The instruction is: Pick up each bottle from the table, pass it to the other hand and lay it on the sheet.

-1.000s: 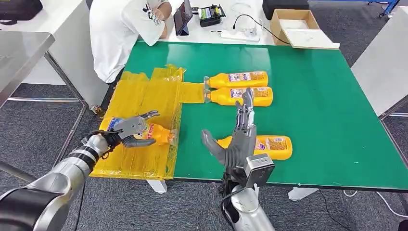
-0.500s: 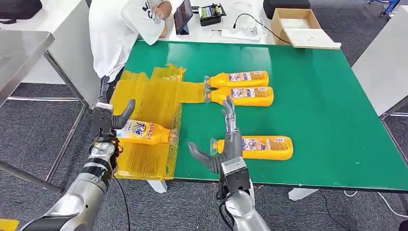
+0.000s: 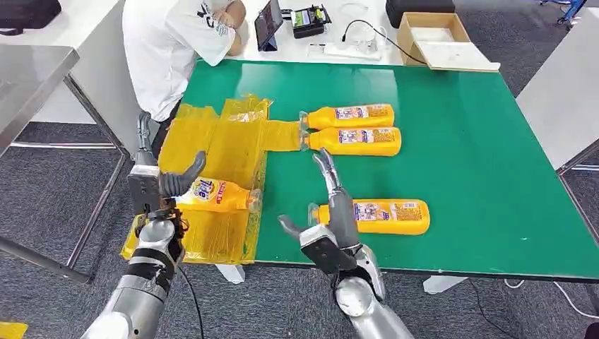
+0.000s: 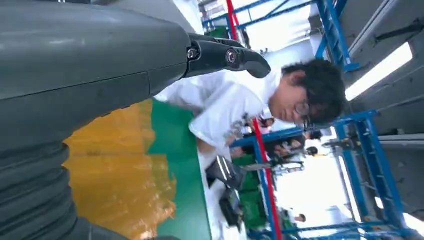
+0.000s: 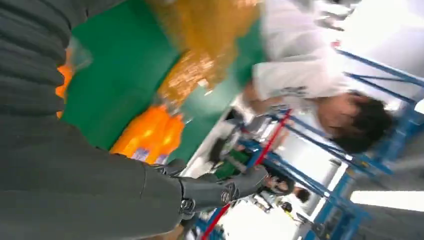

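Note:
A yellow plastic sheet (image 3: pixel 226 141) covers the left end of the green table (image 3: pixel 480 155) and hangs over its edge. One orange bottle (image 3: pixel 215 195) lies on the sheet, cap toward the table. My left hand (image 3: pixel 159 185) stands upright at that bottle's base, fingers spread, thumb near the label, gripping nothing. A second bottle (image 3: pixel 378 216) lies near the front edge. My right hand (image 3: pixel 328 219) hovers open beside its cap, fingers pointing away from me. Two more bottles (image 3: pixel 350 115) (image 3: pixel 357 140) lie side by side farther back, caps at the sheet.
A person in a white shirt (image 3: pixel 169 49) leans at the table's far left corner. Behind the table are a cardboard box (image 3: pixel 431 32), a tablet (image 3: pixel 268 25) and cables. A metal table (image 3: pixel 28 78) stands to my left.
My left hand has let go of the bottle on the sheet and turned upright beside it. My right hand has sunk back toward the front edge, tilting left. The person shifted slightly.

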{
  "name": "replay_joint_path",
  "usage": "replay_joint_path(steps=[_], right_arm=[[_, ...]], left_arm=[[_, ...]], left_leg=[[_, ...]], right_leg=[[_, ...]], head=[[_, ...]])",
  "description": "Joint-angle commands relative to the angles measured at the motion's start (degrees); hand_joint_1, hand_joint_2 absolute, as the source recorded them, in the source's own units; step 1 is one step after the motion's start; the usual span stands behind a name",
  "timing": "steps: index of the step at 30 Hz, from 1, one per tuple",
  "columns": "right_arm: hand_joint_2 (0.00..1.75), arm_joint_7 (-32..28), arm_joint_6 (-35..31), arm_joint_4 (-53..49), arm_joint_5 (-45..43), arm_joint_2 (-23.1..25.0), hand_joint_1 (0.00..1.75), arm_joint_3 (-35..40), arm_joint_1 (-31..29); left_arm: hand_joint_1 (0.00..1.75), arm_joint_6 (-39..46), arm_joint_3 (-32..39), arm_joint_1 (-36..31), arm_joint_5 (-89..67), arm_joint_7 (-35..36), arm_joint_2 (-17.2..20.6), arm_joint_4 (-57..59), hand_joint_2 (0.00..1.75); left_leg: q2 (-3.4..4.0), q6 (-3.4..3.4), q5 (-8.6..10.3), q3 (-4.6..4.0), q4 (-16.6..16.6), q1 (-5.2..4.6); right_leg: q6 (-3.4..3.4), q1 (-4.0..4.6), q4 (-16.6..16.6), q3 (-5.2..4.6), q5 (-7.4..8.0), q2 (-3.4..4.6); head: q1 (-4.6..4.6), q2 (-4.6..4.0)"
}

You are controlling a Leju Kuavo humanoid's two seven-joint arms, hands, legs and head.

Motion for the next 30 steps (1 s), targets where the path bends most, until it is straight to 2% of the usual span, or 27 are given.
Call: replay_joint_path(steps=[1, 5, 8, 15, 19, 22, 28, 30], right_arm=[[1.75, 11.73, 8.47, 0.79, 9.03, -16.6, 0.0, -8.58, -5.69], [1.75, 12.84, 17.56, 5.4, 8.27, -21.81, 0.0, -11.27, -7.64], [1.75, 12.91, 21.55, 11.18, 8.86, -24.11, 0.0, -9.3, -9.52], [1.75, 11.64, 25.71, 21.44, 7.82, -24.56, 0.0, -4.17, -13.82], [1.75, 11.39, 26.13, 22.08, 7.41, -24.85, 0.0, -3.62, -14.13], [1.75, 10.19, 29.3, 23.02, 5.25, -26.27, 0.0, -1.01, -15.09], [1.75, 8.48, 31.84, 27.42, 2.85, -26.45, 0.0, 3.66, -19.01], [1.75, 8.48, 31.84, 27.4, 2.85, -26.32, 0.0, 3.71, -19.04]], left_arm=[[0.0, -5.65, -1.75, 11.61, 8.5, 2.07, -1.5, -10.37, 1.75], [0.0, -7.59, -1.03, 14.17, 9.3, 2.32, -0.77, -10.0, 1.75], [0.0, -9.7, -1.23, 14.99, 9.47, 2.3, -0.68, -9.93, 1.75], [0.0, -10.48, -3.0, 13.68, 7.74, 2.53, 0.01, -7.07, 1.75], [0.0, -10.54, -3.09, 13.43, 7.61, 2.51, 0.06, -6.74, 1.75], [0.0, -10.88, -3.36, 12.77, 7.34, 2.51, 0.32, -5.39, 1.75], [0.0, -11.17, -4.14, 11.16, 7.18, 2.11, 0.37, -2.58, 1.75], [0.0, -11.16, -4.14, 11.15, 7.18, 2.1, 0.36, -2.57, 1.75]], left_leg=[[0.04, 0.23, -0.07, 0.31, -0.1, -0.11], [-0.01, 0.2, -0.07, 0.11, -0.04, -0.25], [0.1, 0.25, -0.13, 0.26, -0.08, -0.23], [0.24, 0.25, -0.15, 0.35, -0.1, -0.18], [0.06, 0.19, -0.08, 0.11, -0.04, -0.19], [0.16, 0.25, -0.12, 0.29, -0.09, -0.21], [0.11, 0.18, -0.07, 0.07, -0.03, -0.21], [0.26, 0.25, -0.11, 0.37, -0.13, -0.19]], right_leg=[[-0.02, -0.05, -0.2, 0.37, -0.04, -0.1], [-0.01, -0.21, -0.14, 0.17, -0.03, -0.1], [-0.08, -0.16, -0.22, 0.33, -0.03, -0.04], [-0.11, -0.11, -0.24, 0.38, 0.0, 0.08], [-0.03, -0.14, -0.15, 0.16, 0.01, -0.02], [-0.08, -0.14, -0.21, 0.32, -0.01, 0.03], [-0.03, -0.17, -0.13, 0.12, 0.02, 0.04], [-0.14, -0.11, -0.24, 0.39, 0.02, 0.08]], head=[[0.0, 0.0], [-0.02, 0.0], [-0.02, 0.0], [-0.02, 0.0], [0.0, 0.0], [-0.02, 0.0], [-0.02, 0.0], [-0.02, 0.0]])
